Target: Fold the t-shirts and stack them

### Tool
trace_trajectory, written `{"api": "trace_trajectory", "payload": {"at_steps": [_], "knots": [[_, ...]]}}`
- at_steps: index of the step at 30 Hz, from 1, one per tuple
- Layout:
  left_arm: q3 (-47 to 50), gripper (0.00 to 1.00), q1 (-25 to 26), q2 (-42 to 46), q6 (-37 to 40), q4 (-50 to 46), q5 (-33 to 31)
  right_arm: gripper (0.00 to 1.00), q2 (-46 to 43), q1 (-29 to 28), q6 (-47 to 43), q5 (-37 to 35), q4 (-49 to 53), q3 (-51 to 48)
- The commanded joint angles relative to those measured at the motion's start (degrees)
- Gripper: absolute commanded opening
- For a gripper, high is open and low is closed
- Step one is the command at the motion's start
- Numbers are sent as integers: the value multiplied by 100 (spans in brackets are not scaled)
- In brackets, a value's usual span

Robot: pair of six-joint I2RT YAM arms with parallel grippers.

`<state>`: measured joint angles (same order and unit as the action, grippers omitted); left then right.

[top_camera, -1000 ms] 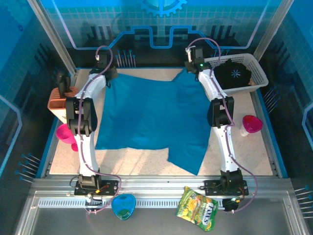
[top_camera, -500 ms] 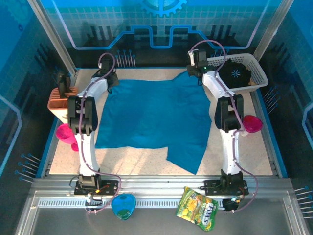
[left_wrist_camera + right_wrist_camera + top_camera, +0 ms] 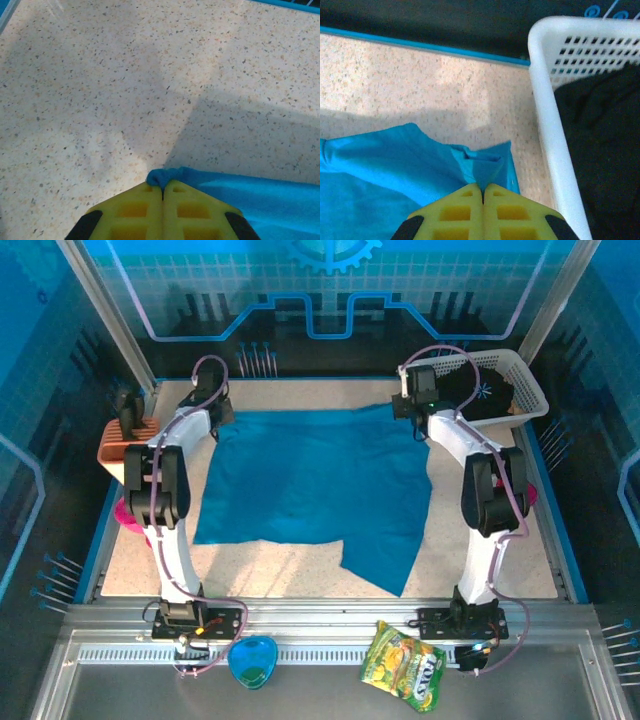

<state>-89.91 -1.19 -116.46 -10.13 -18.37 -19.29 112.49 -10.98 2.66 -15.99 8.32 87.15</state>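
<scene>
While pinched, teal t-shirt (image 3: pixel 315 485) lies spread.

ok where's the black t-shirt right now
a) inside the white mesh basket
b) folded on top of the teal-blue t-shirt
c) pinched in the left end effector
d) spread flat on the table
a: the black t-shirt lies bunched inside the white mesh basket at the far right, apart from the teal-blue t-shirt, which is the one spread out.
</scene>
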Motion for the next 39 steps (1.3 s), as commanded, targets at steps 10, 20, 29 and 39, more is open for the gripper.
{"api": "trace_trajectory", "payload": {"at_steps": [10,20,29,39], "knots": [[777,0,-118,889,137,289,-66,0,-1516,-116,505,85,-669,-1711],[1574,0,-118,1257,-266,300,31,0,-2179,-160,830,78,-706,-2796],[2013,0,-109,1290,-567,18,123,0,-2322,-343,1261,40,-281,-3308],[2201,57,-109,1280,-686,-79,173,0,-1920,-378,1690,153,1324,-2701]]}}
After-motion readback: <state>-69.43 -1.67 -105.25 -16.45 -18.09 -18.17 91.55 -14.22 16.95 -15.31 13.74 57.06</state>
